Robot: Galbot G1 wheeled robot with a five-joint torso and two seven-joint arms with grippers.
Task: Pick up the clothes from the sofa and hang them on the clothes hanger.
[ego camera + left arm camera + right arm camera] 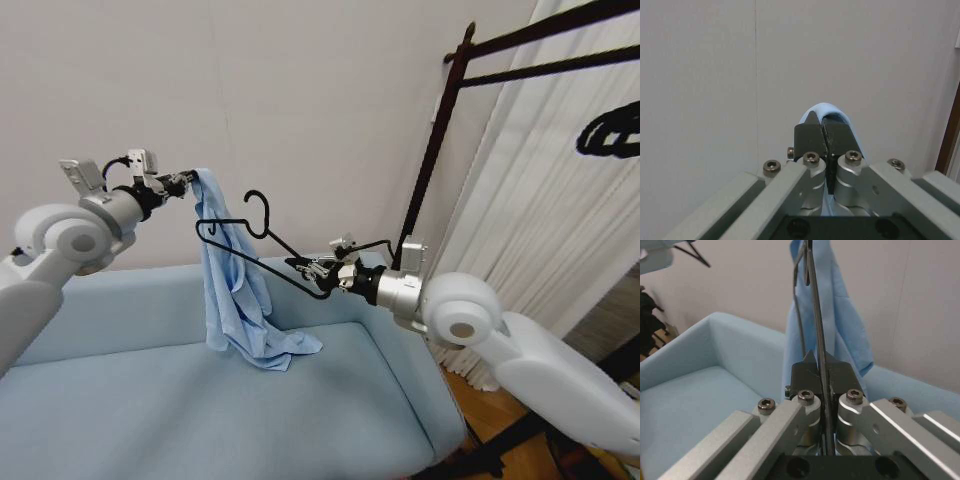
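Both clenched: my left tool (188,180) holds the shirt (235,290) over the sofa's (150,400) back edge, my right tool (325,272) the hanger (265,245); threading step, I judge, needing its arm steered inside the shirt

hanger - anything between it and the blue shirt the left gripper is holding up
nothing visible. the right gripper holds the hanger with its far end right at the blue shirt, which hangs from the left gripper.

A home living room — pale blue sofa (150,400) against a plain wall (250,80), white curtains (545,230), a dark clothes rack (437,140).
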